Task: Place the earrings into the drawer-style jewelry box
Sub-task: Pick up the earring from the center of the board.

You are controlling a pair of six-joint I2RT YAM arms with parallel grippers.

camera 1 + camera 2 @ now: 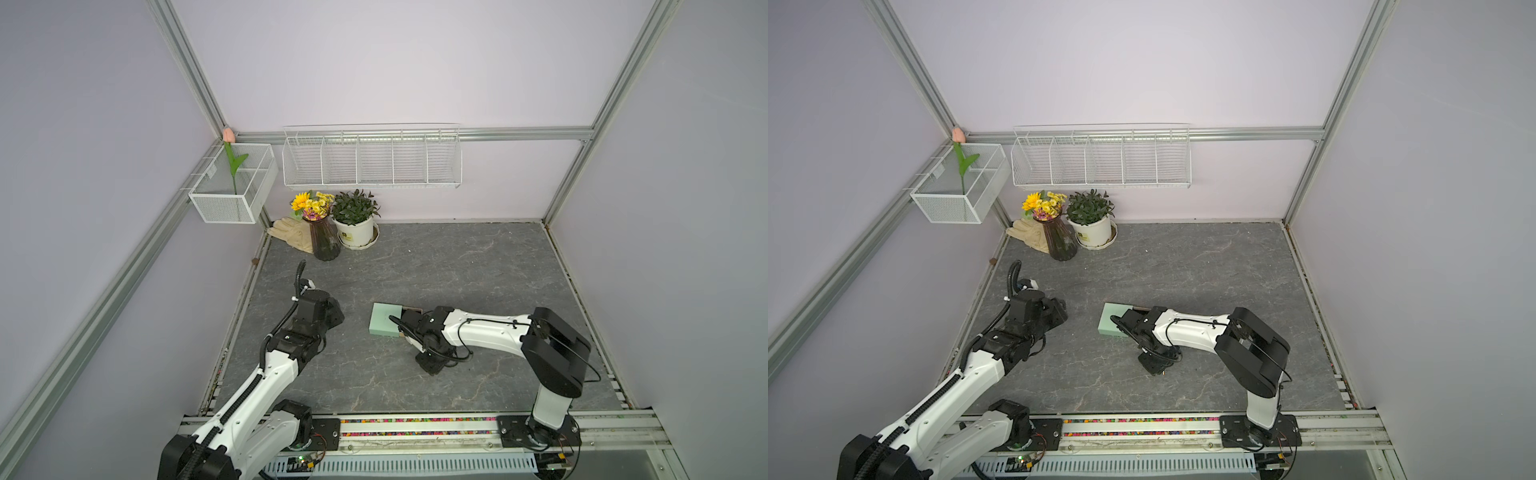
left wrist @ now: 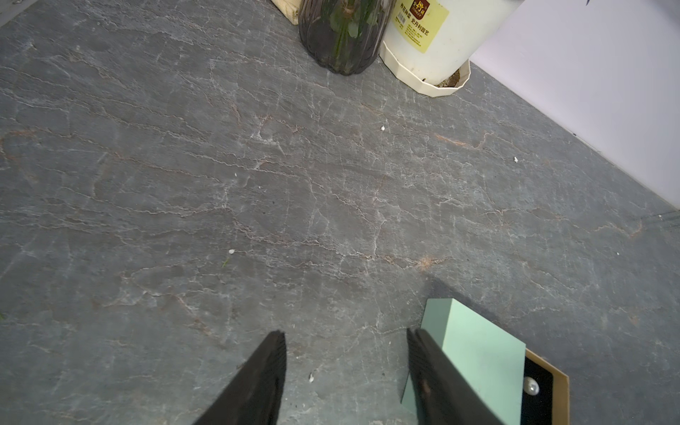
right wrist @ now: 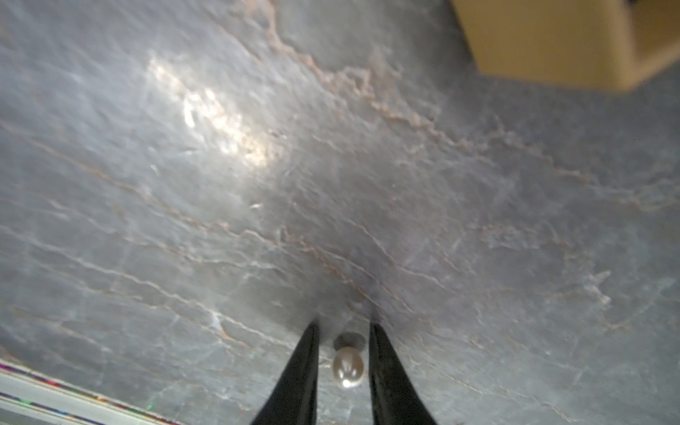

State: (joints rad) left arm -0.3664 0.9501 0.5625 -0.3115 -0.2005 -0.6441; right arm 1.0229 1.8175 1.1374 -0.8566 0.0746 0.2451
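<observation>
Earring (image 3: 348, 368), a glossy whitish pearl bead, lies on counter (image 3: 220, 220) between parted fingers of right gripper (image 3: 344, 323), untouched. Second earring (image 2: 531, 386) sits in black-lined tray of mint-green jewelry box (image 1: 384, 322), 10 o'clock from that gripper in a top view. Left gripper (image 2: 346, 335) released, empty.

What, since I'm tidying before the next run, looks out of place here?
Small white specks lie scattered on the grey stone-patterned tabletop, and a beige fabric glove lies beside the dark glass vase. One pearl stud earring lies loose on the tabletop, outside the mint-green jewelry box.
</observation>
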